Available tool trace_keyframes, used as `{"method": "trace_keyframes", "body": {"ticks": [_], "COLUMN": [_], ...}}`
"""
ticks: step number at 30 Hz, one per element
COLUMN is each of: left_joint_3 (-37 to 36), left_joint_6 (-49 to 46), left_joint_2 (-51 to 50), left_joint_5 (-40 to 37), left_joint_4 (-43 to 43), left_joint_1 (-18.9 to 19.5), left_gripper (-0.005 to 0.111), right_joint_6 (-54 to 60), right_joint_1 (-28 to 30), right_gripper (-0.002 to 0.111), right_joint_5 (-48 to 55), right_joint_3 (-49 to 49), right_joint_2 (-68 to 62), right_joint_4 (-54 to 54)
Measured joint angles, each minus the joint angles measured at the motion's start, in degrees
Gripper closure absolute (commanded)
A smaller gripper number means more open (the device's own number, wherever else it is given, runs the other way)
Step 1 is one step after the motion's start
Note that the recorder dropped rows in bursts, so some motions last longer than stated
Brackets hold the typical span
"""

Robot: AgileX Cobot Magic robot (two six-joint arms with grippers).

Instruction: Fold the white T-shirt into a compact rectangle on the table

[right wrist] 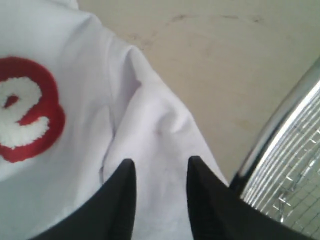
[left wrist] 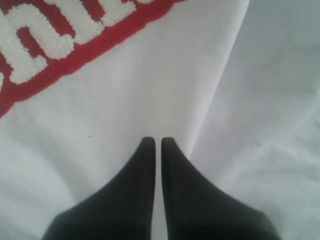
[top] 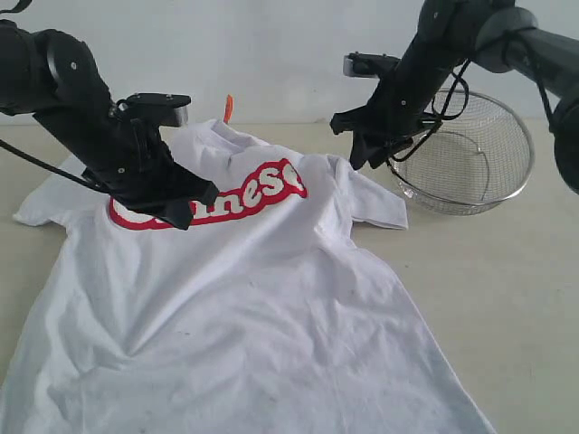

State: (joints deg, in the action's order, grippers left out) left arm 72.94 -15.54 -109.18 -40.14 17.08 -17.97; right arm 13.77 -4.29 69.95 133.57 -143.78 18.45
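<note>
At the far left, one short sleeve (top: 45, 203) of the white T-shirt (top: 244, 307) lies flat on the pale, matte desk (top: 493, 298). The shirt is spread front side up over the left and middle of the desk, its soft cloth rumpled into shallow creases, and its lower hem runs out of the exterior view.

The left arm (top: 86, 117) leans down over the chest. The left jaws hover above the cloth at the start of the fuzzy, red-edged lettering (top: 267, 190). Their black, tapered fingers (left wrist: 132, 200) are closed tip to tip beside a raised fold.

A small orange neck tag (top: 228, 107) stands up at the collar.

Further right, the right arm (top: 425, 63) reaches down to the shirt's other shoulder. The right jaws stand partly apart, fingers (right wrist: 117, 200) on either side of a soft ridge of cloth, gripping nothing. The other sleeve (top: 375, 203) lies flat, its edge near the round wire-mesh basket (top: 470, 158) but apart from it. The basket's shiny rim (right wrist: 277, 135) curves close beside the right jaws.

In front of the basket, the desk is bare to the right edge.
</note>
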Motion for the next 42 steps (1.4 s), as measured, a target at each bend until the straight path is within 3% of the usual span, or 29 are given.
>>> {"method": "trace_keyframes", "body": {"ticks": [13, 22, 39, 42], "left_joint_3": [0.0, 0.0, 0.0, 0.0], "left_joint_6": [-0.1, -0.1, -0.2, -0.2], "left_joint_2": [0.0, 0.0, 0.0, 0.0], "left_joint_5": [0.0, 0.0, 0.4, 0.2], "left_joint_4": [0.0, 0.0, -0.1, -0.1], "left_joint_1": [0.0, 0.0, 0.0, 0.0], "left_gripper": [0.102, 0.102, 0.102, 0.102], "right_joint_6": [-0.9, 0.3, 2.3, 2.3], "right_joint_1": [2.2, 5.3, -1.8, -1.8], "right_gripper": [0.079, 0.079, 0.078, 0.072], "right_joint_5": [0.0, 0.0, 0.0, 0.0], "right_joint_3": [0.0, 0.0, 0.0, 0.0], "right_joint_2": [0.0, 0.0, -2.9, -3.7], "right_joint_4": [-4.2, 0.0, 1.6, 1.2]}}
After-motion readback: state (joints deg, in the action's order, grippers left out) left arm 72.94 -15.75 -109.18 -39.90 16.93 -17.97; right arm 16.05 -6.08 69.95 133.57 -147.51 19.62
